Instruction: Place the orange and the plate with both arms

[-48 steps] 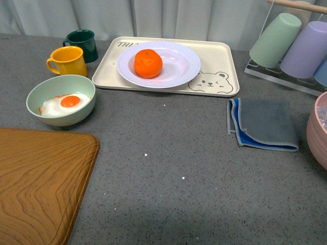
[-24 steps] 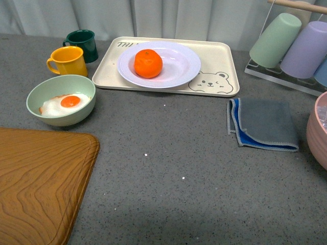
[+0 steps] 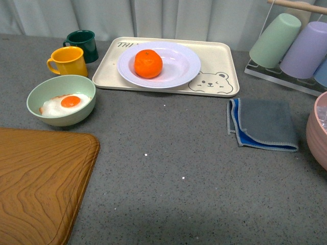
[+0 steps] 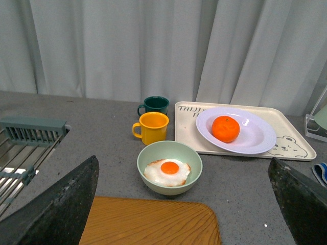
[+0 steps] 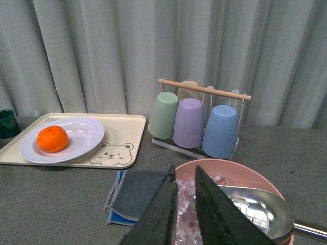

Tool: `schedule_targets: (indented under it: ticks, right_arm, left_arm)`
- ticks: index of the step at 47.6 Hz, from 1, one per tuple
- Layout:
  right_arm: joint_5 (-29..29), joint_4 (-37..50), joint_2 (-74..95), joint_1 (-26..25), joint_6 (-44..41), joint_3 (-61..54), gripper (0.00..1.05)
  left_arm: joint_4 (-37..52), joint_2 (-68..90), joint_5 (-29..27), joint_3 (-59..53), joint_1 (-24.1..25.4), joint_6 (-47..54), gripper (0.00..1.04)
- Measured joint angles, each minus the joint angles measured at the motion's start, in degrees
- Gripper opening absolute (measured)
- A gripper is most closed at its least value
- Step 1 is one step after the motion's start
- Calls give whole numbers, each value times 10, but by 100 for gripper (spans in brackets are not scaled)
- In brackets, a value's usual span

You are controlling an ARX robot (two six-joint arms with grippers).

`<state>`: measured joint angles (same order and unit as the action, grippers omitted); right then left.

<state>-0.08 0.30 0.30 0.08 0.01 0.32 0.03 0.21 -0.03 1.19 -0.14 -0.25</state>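
done: orange [image 3: 148, 63] sits in plate [image 3: 159, 64], upper centre.
left: nothing obvious.
my grippers: left [image 4: 184, 204] spread wide, right [image 5: 185, 212] nearly closed, empty.

bear tray [image 3: 219, 56], green bowl [image 3: 60, 99], folded cloth [image 3: 265, 124]

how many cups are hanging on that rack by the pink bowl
3: a green cup, a purple cup and a blue cup in a row on the rack. A beige shape behind them may be a fourth.
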Motion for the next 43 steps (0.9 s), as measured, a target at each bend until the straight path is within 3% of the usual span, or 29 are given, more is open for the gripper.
schedule_targets:
  ticks: [15, 23, 43]
  right_arm:
    - [0, -2, 0, 0, 0, 0, 61]
    - [0, -2, 0, 0, 1, 0, 97]
    - [0, -2, 0, 0, 0, 0, 95]
  left_arm:
    - [0, 0, 0, 0, 0, 0, 98]
    - [0, 0, 0, 0, 0, 0, 98]
    - [0, 0, 0, 0, 0, 0, 98]
